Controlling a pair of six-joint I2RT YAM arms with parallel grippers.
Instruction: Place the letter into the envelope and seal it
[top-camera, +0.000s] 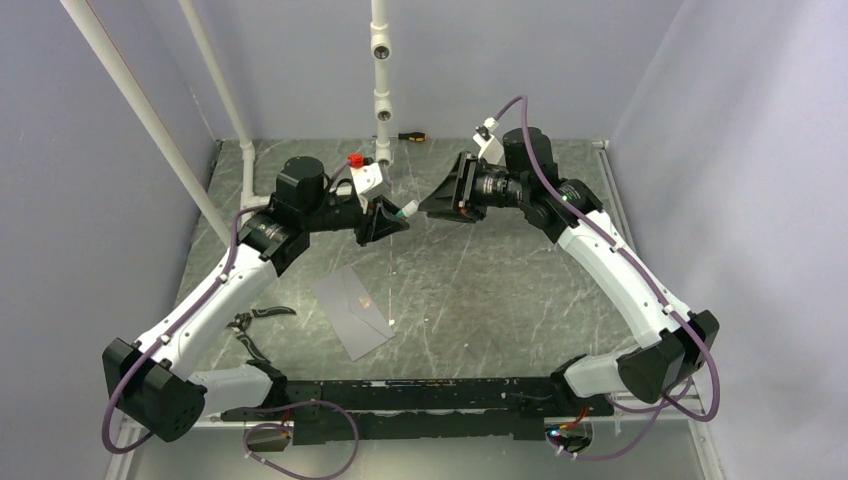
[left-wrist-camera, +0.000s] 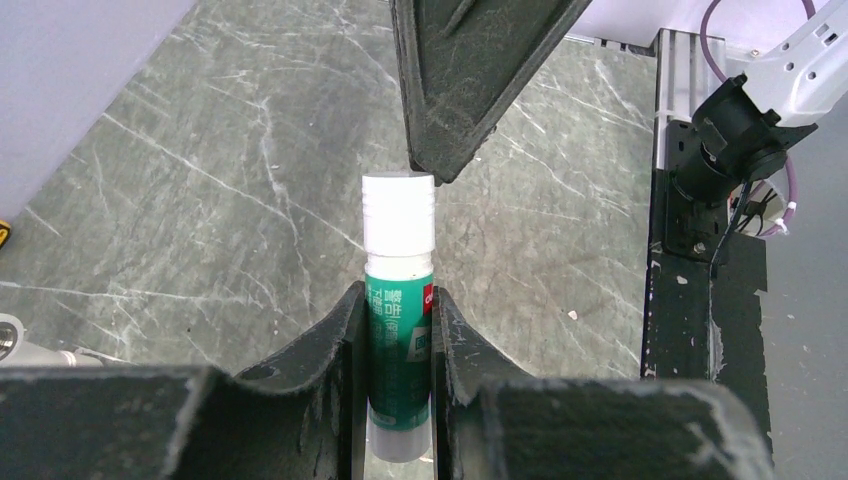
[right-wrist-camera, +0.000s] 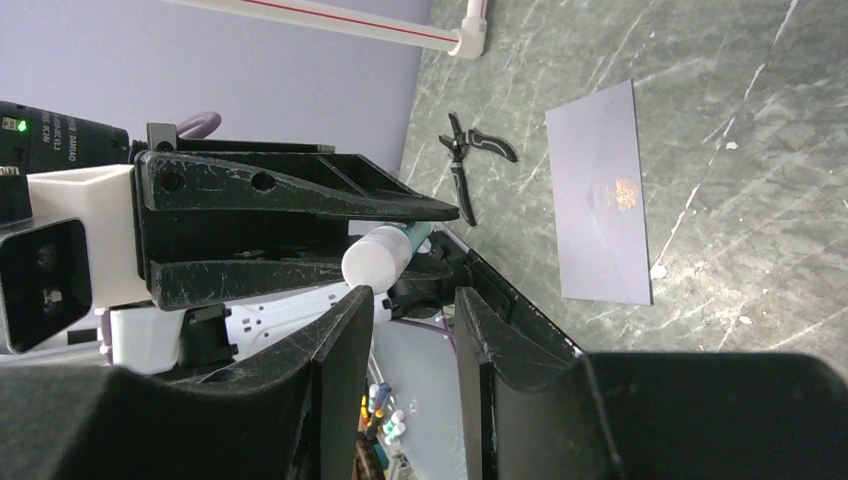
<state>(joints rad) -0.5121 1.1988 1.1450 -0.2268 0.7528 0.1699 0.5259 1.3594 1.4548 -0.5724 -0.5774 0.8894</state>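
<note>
— How is the light looking?
— I'm seeing soft, even light falling from overhead; the table (top-camera: 480, 290) is showing only faint shadows under the arms.
— Any blur or glare?
— The left gripper (left-wrist-camera: 398, 300) is going soft close to my lens, and the glue stick (left-wrist-camera: 398, 215) cap is glaring white.

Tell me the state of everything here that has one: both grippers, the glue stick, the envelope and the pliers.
Green-labelled glue stick: white cap on, held off the surface.
Left gripper: shut on the glue stick.
Right gripper: open by the cap, holding nothing.
Flat light grey paper envelope: lying flat, flap side up; whether it is sealed cannot be told.
Black-handled pliers: lying flat, handles spread.
</note>
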